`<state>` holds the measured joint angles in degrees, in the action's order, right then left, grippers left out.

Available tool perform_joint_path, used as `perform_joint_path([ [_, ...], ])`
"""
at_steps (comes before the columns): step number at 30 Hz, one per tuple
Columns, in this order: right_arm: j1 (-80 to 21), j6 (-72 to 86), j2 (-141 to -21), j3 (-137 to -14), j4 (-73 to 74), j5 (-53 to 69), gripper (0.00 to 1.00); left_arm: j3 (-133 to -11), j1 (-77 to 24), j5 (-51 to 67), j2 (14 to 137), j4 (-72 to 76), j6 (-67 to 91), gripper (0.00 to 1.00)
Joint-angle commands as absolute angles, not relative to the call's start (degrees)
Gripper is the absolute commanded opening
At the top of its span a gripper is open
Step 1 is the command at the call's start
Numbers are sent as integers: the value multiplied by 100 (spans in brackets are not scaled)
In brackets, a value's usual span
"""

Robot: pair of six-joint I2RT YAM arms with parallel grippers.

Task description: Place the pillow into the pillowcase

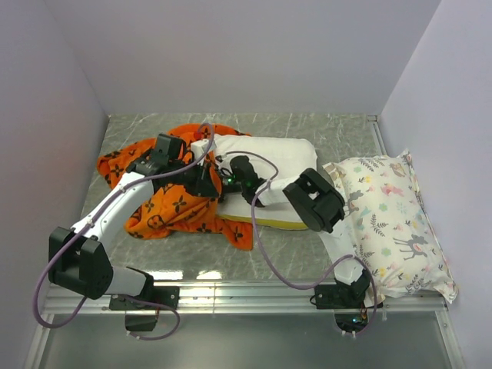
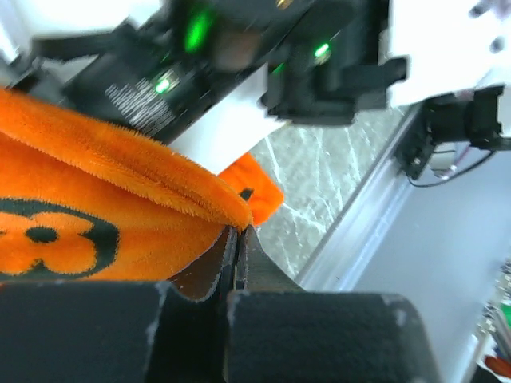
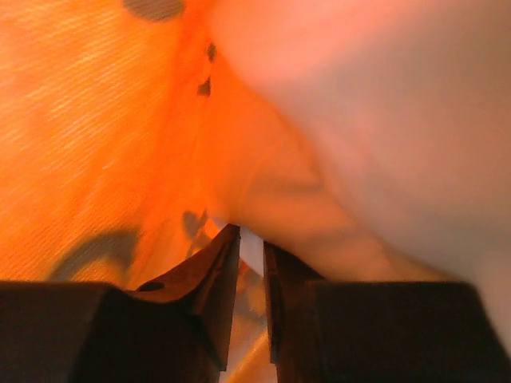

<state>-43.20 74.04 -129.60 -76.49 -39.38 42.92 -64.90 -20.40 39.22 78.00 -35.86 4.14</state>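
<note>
The orange pillowcase (image 1: 165,207) lies bunched left of centre. The white pillow (image 1: 269,157), yellow band along its near edge, lies against it with its left end at the case's mouth. My left gripper (image 1: 201,181) is at that mouth. In the left wrist view it (image 2: 241,230) is shut on the fuzzy orange hem of the pillowcase (image 2: 96,199). My right gripper (image 1: 224,183) reaches in from the right. In its wrist view it (image 3: 251,235) is inside the orange-lit pillowcase (image 3: 80,144), jaws a narrow gap apart, the pillow (image 3: 383,120) bulging close at the right. Nothing is clearly pinched there.
A second pillow printed with deer and plants (image 1: 388,219) lies along the right wall. White walls close in the marble table (image 1: 338,134) on three sides. A metal rail (image 1: 246,292) runs along the near edge between the arm bases.
</note>
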Motion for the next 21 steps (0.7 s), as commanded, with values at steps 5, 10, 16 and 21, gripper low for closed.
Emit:
perform_joint_path([
  [5, -3648, 4719, -11436, -7233, -964, 4440, 47, -6118, -1705, 4300, 7655, -3674, 150, 0],
  [10, -3428, 3070, -11049, -7505, 1676, 4351, 63, -5863, -1608, 3859, 7646, -3779, -219, 0],
  [16, -2893, 1548, -10249, -8410, 2988, 3394, 78, -6606, -1591, 3674, 7691, -4043, -659, 46],
  [21, -1840, 1494, -9826, -8612, 2523, 2647, 90, -7653, -1600, 2489, 8075, -2840, -45, 79],
])
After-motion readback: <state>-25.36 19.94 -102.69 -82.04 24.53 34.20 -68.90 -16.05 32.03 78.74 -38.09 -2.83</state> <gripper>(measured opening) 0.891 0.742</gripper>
